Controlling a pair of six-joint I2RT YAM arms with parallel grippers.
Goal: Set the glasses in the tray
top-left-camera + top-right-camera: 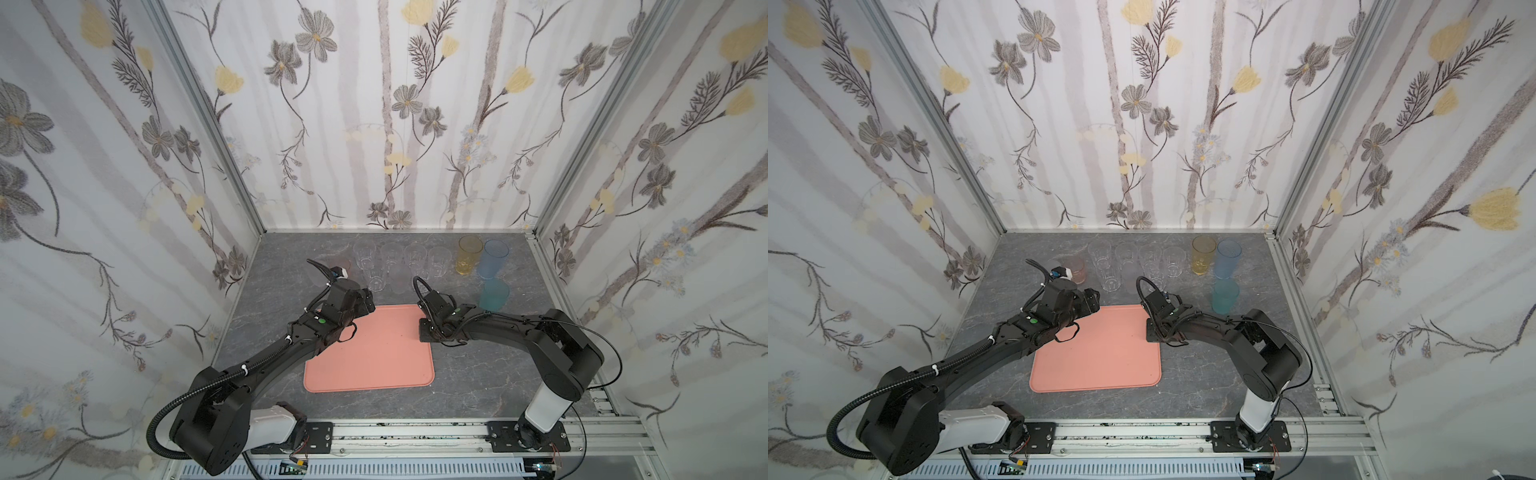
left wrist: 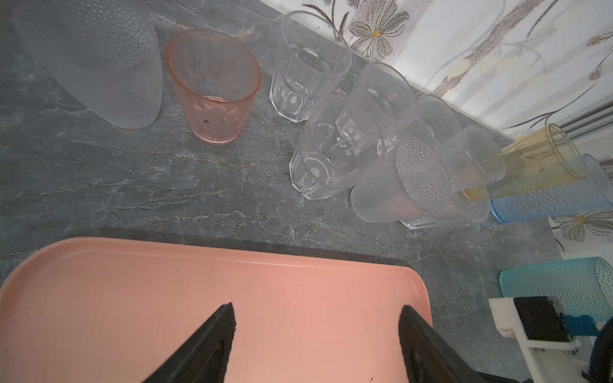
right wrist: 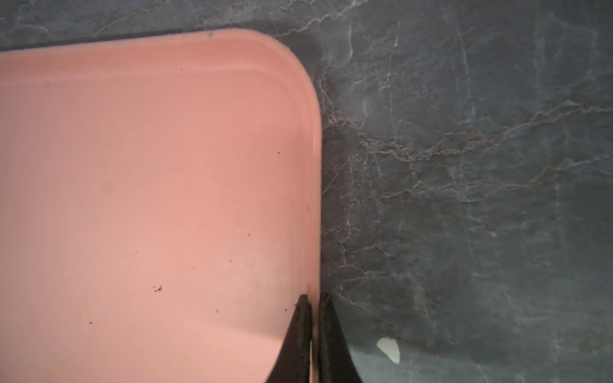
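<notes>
The salmon-pink tray lies flat mid-table with nothing in it. Behind it the glasses stand in a row: several clear ones, a short pink one, an amber one, a blue one and, nearer, a teal one. My left gripper hovers open over the tray's far left part, empty. My right gripper is shut on the tray's right rim, one finger inside and one outside the edge.
Flowered walls close off the table at the back and both sides. An aluminium rail carrying both arm bases runs along the front. A frosted clear glass stands left of the pink one. The right arm's wrist is close to the teal glass.
</notes>
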